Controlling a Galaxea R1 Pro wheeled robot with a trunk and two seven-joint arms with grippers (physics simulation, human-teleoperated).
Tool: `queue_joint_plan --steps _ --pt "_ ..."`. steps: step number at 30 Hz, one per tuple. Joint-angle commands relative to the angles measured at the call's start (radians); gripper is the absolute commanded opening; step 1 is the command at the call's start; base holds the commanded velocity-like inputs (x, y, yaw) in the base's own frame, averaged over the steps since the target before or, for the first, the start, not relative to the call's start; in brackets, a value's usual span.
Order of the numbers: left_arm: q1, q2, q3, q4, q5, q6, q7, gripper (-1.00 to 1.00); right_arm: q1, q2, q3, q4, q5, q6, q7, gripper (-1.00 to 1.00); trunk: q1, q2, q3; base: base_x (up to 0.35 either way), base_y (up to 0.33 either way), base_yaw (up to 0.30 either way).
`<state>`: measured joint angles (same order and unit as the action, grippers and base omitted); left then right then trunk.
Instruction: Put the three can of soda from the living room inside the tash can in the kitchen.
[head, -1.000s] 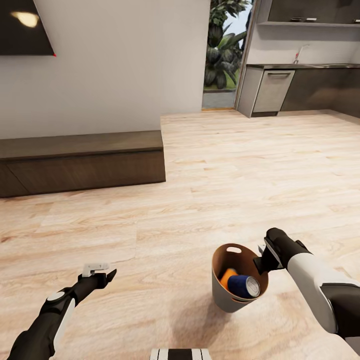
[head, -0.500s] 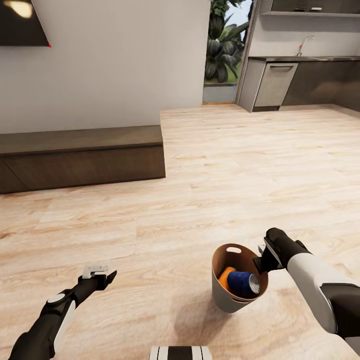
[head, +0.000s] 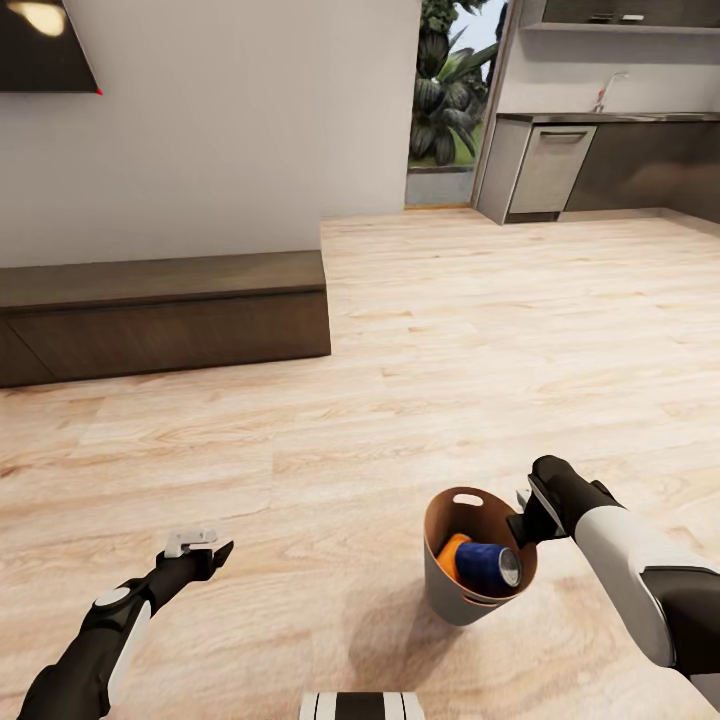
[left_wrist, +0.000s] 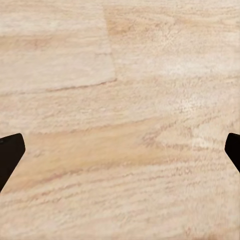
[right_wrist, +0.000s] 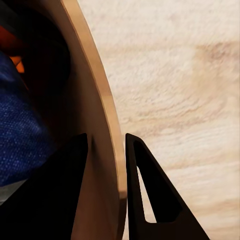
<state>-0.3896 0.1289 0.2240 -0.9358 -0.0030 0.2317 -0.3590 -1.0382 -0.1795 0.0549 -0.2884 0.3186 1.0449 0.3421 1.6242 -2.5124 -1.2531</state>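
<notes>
The tash can (head: 450, 592), grey outside and coppery brown inside, hangs just above the wood floor at the lower right of the head view. My right gripper (head: 522, 520) is shut on its rim (right_wrist: 102, 130), one finger inside the wall and one outside. Inside lie a dark blue can of soda (head: 487, 566) and a bright orange one (head: 452, 553); a third can is hidden. The blue can (right_wrist: 17, 135) and a bit of orange (right_wrist: 10, 40) also appear in the right wrist view. My left gripper (head: 195, 545) is open over bare floor, its fingertips (left_wrist: 10, 155) far apart.
The living room's long dark low cabinet (head: 160, 310) runs along the white wall at left, under the wall TV (head: 40, 45). Far ahead at right is the kitchen: grey base units (head: 640, 165), a steel appliance front (head: 550, 170) and a tap (head: 605, 92). Wood floor lies between.
The whole view has shifted a little since a second ago, so the camera moved. The blue can has rolled slightly inside the bin. Both arms keep their poses.
</notes>
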Motion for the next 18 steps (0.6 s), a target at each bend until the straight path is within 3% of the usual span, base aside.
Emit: queue_joint_plan --steps 1,7,18 --pt "0.0 0.0 0.0 0.0 0.0 0.0 0.0 1.0 0.0 0.0 -0.003 0.0 -0.018 0.002 0.0 -1.0 0.0 0.0 0.0 0.0 0.0 0.0" --pt "0.0 0.0 0.0 0.001 -0.001 0.0 0.0 1.0 0.0 0.0 -0.003 0.0 -0.018 0.002 0.0 -1.0 0.002 -0.001 -0.015 0.0 0.0 0.0" --pt "0.0 0.0 0.0 0.002 -0.001 0.0 0.0 1.0 0.0 0.0 -0.003 0.0 -0.018 0.002 0.0 -1.0 0.002 -0.001 -0.019 0.0 0.0 0.0"
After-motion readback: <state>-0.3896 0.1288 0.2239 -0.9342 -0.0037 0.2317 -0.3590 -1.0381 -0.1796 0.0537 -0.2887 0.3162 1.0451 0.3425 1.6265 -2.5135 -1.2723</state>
